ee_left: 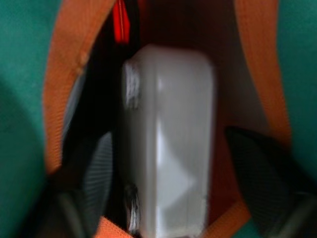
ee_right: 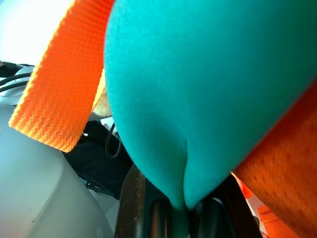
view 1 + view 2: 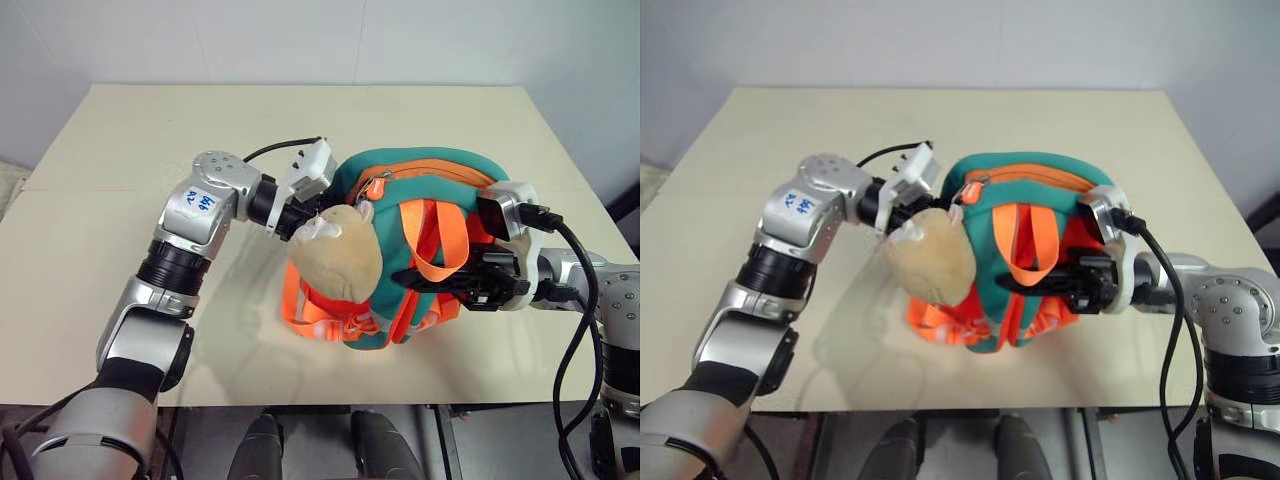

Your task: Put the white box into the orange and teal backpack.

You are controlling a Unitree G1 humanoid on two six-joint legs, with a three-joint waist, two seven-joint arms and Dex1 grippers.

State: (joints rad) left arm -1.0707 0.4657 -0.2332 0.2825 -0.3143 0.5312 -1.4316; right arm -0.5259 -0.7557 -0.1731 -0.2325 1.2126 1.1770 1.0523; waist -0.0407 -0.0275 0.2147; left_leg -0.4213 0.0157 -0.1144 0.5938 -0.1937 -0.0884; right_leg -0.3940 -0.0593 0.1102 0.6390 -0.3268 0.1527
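Although the white box (image 1: pixel 168 144) already sits inside the mouth of the orange and teal backpack (image 3: pixel 420 180), seen in the left wrist view between the orange-lined walls of the opening, its near end lies level with the rim, so in all likelihood it could slide back out if the bag tips or the opening sags. The left gripper (image 1: pixel 188 163) stands at the opening at about 10 o'clock of the bag, its two black fingers (image 1: pixel 99 168) spread wide on either side of the box and apart from it, holding nothing. The right gripper (image 2: pixel 181 213) is pinched tight on a fold of teal fabric (image 2: pixel 198 99) at about 3 o'clock of the bag, which seems to keep the mouth propped; letting go early would probably let the soft shell collapse on the box. A withdrawing finger might also snag the orange webbing strap (image 3: pixel 440 240) or the tan plush animal (image 3: pixel 335 255) that hangs at about 8 o'clock. The box is a smooth, hard, rounded-corner plastic case; the backpack is a soft, rounded, stretchy body with coarse woven straps; the plush is matt and fuzzy; the table (image 3: pixel 120 150) is flat and pale.
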